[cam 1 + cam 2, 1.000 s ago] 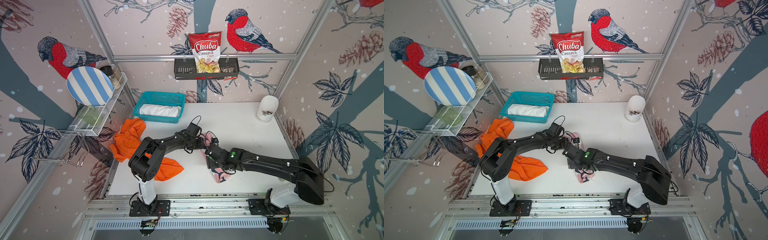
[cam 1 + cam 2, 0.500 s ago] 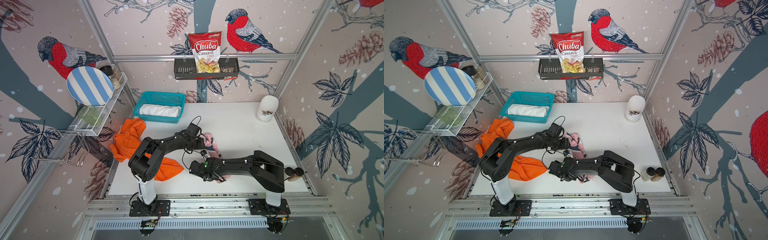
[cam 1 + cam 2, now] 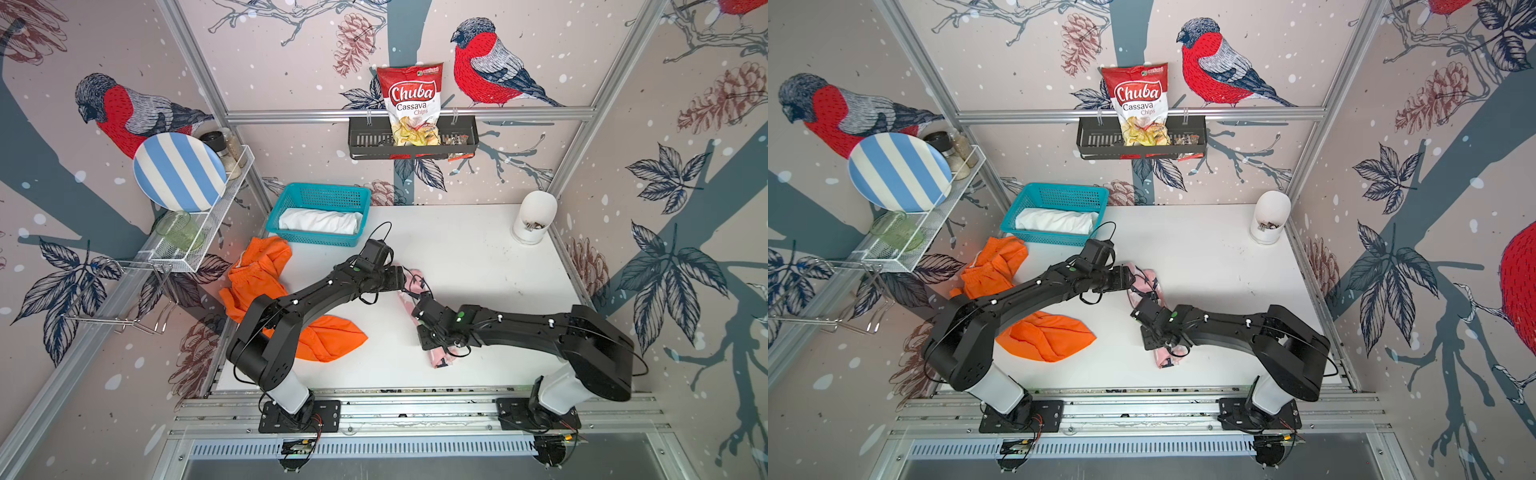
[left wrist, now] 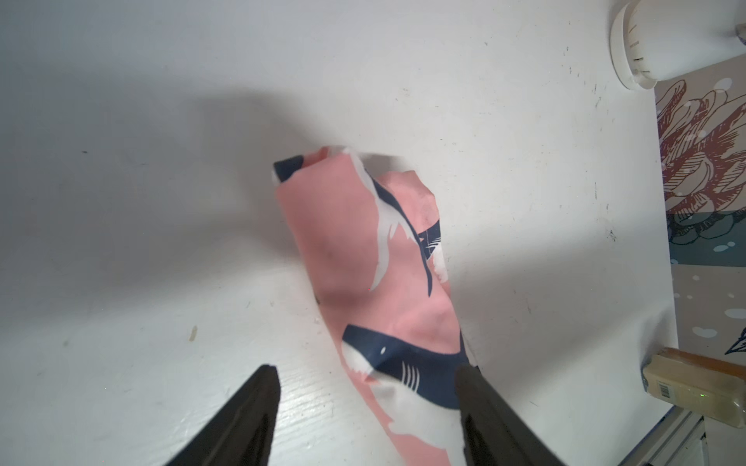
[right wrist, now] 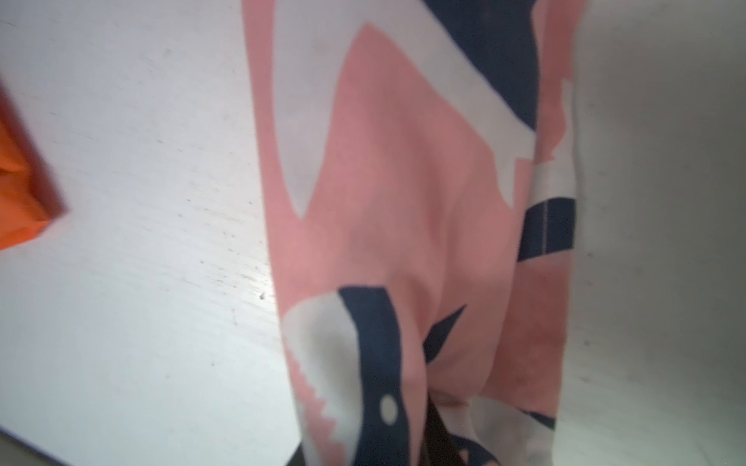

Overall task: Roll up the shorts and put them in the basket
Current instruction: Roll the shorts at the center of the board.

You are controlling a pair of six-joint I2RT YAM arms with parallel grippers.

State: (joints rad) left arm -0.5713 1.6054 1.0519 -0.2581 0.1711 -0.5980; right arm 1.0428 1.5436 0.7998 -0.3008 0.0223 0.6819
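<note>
The pink shark-print shorts (image 3: 439,358) lie as a long narrow bundle down the middle of the white table (image 3: 478,257). My left gripper (image 4: 367,383) stands open at their far end, the fabric (image 4: 363,250) lying on the table below its fingers. My right gripper (image 3: 419,301) sits on the bundle's middle, shut on a fold of it. In the right wrist view the cloth (image 5: 403,181) wraps a dark finger (image 5: 438,427). The orange shorts (image 3: 257,274) lie crumpled at the left, partly under the left arm. The white shorts (image 3: 320,220) lie rolled in the teal basket (image 3: 365,195).
A white canister (image 3: 534,216) stands at the back right corner. On the left wall hangs a wire rack (image 3: 199,249) with a striped plate and a green glass. A black shelf (image 3: 411,141) with a chips bag hangs on the back wall. A tan bottle (image 4: 694,387) lies near the table's right edge.
Half a second ago the right arm was folded with its gripper nearer the front left; now it reaches over the pink shorts again and its jaws have closed. The left jaws opened wider.
</note>
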